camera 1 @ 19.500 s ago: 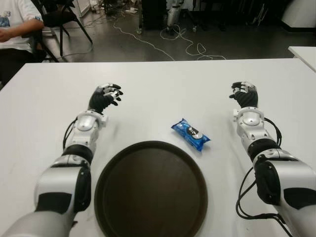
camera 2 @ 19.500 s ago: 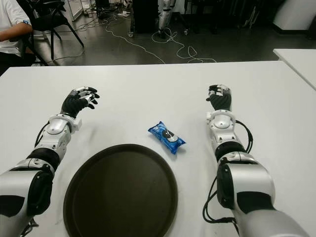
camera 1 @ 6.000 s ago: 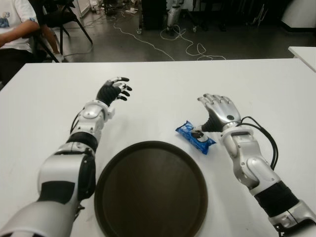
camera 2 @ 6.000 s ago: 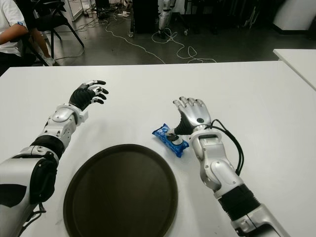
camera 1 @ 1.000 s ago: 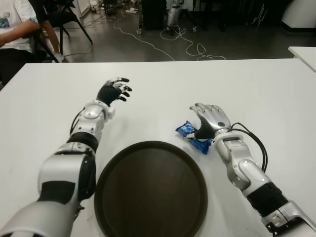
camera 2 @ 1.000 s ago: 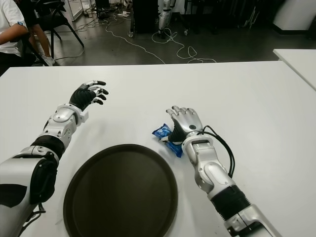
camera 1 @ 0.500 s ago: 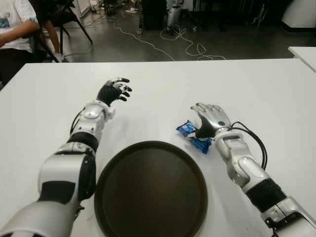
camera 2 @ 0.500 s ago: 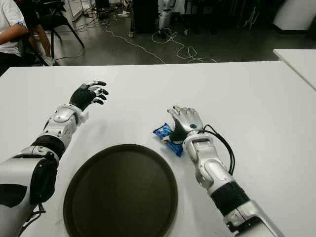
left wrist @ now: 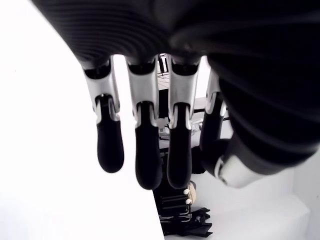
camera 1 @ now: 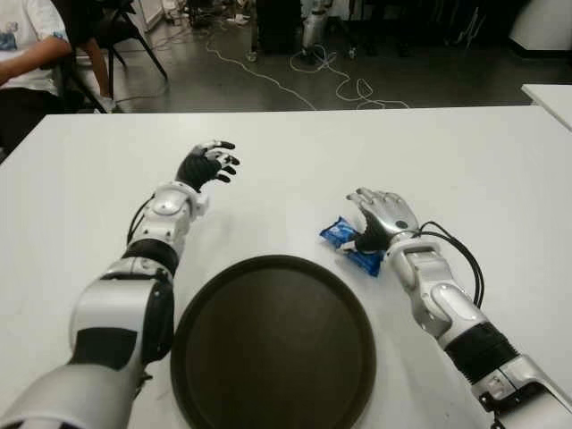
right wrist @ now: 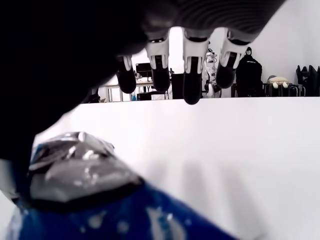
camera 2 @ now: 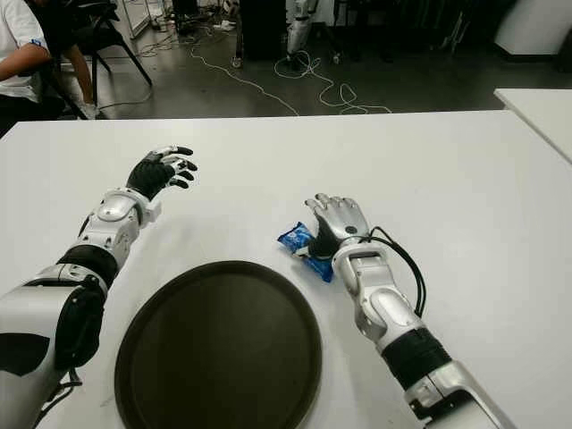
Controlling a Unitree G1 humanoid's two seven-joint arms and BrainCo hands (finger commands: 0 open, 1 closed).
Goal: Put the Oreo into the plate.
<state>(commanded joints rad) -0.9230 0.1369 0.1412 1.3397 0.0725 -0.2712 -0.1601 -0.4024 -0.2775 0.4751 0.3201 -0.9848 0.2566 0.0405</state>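
Note:
The blue Oreo pack (camera 1: pixel 343 238) lies on the white table (camera 1: pixel 286 152), just beyond the right rim of the dark round plate (camera 1: pixel 273 344). My right hand (camera 1: pixel 380 218) covers the pack's right end, palm down, with its thumb side against the wrapper. In the right wrist view the pack (right wrist: pixel 100 200) sits right under the palm while the fingers (right wrist: pixel 192 90) stretch out straight past it, curled around nothing. My left hand (camera 1: pixel 206 163) shows far off at the table's left, beyond the plate, its fingers (left wrist: pixel 145 150) relaxed and holding nothing.
A seated person (camera 1: pixel 31 54) and a chair are past the table's far left corner. Cables (camera 1: pixel 304 76) trail across the dark floor behind. Another white table's corner (camera 1: pixel 550 94) shows at the right.
My right hand has come in from the far right onto the pack, which has shifted slightly. Over the last second almost nothing moved. The left hand reached a little farther forward.

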